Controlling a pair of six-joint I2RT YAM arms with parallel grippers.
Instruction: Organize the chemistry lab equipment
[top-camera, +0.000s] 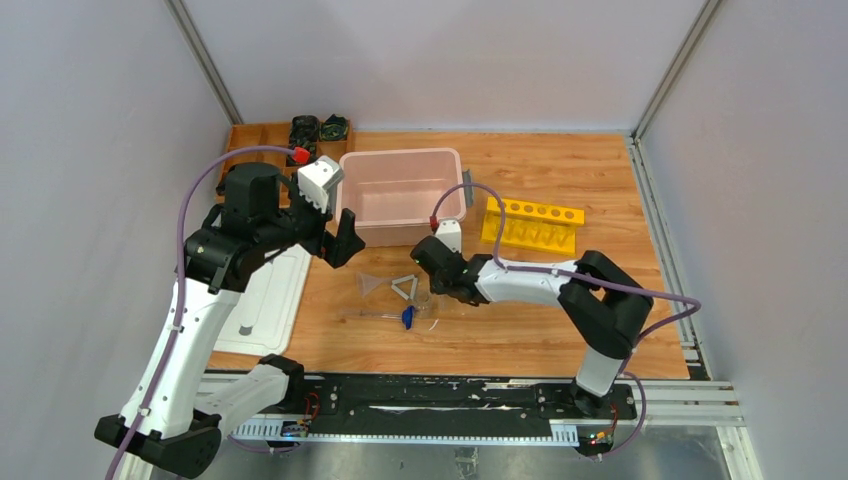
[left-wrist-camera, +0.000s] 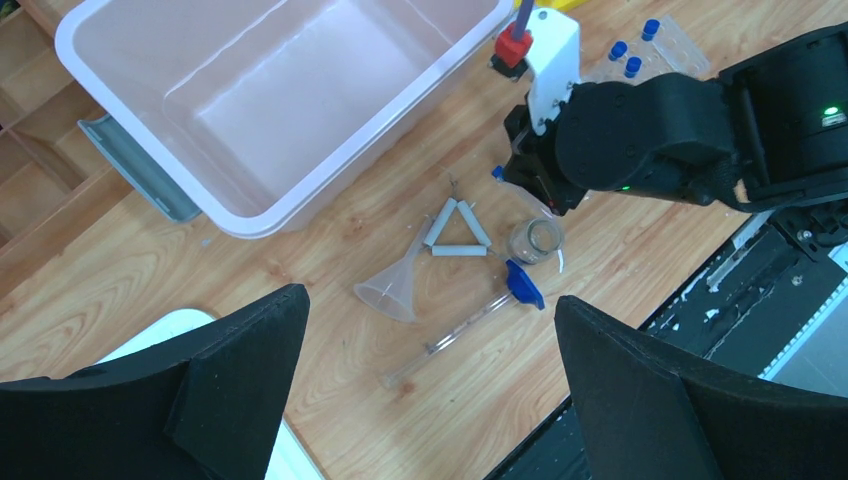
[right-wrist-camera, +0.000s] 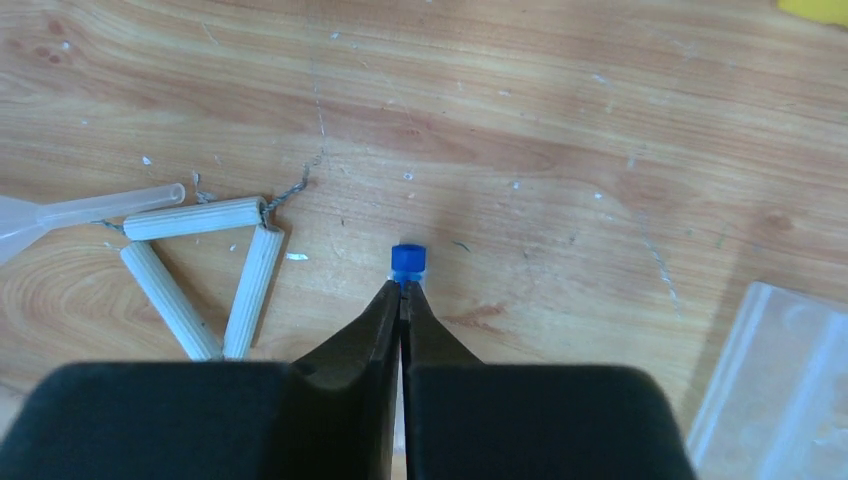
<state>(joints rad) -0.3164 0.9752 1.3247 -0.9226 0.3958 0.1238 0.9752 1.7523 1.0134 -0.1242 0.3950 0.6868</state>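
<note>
In the right wrist view my right gripper (right-wrist-camera: 403, 285) is shut empty above a blue-capped clear tube (right-wrist-camera: 408, 260), low over the wood; only the cap shows past the tips. The white triangle (right-wrist-camera: 200, 275) lies just to its left. The left wrist view looks down on the clear funnel (left-wrist-camera: 390, 290), the triangle (left-wrist-camera: 458, 230), the tiny clear dish (left-wrist-camera: 538, 240) and the blue-tipped thin rod (left-wrist-camera: 470, 325). More blue-capped tubes (left-wrist-camera: 630, 50) stand in the clear rack (right-wrist-camera: 780, 380). My left gripper (left-wrist-camera: 430, 300) hangs open high above the funnel, holding nothing.
A pink bin (top-camera: 400, 195) stands behind the items, with a yellow rack (top-camera: 533, 224) to its right. On the left lie a white tray (top-camera: 265, 295) and a wooden organizer (top-camera: 262, 140). The black rail (top-camera: 450, 395) runs along the near edge.
</note>
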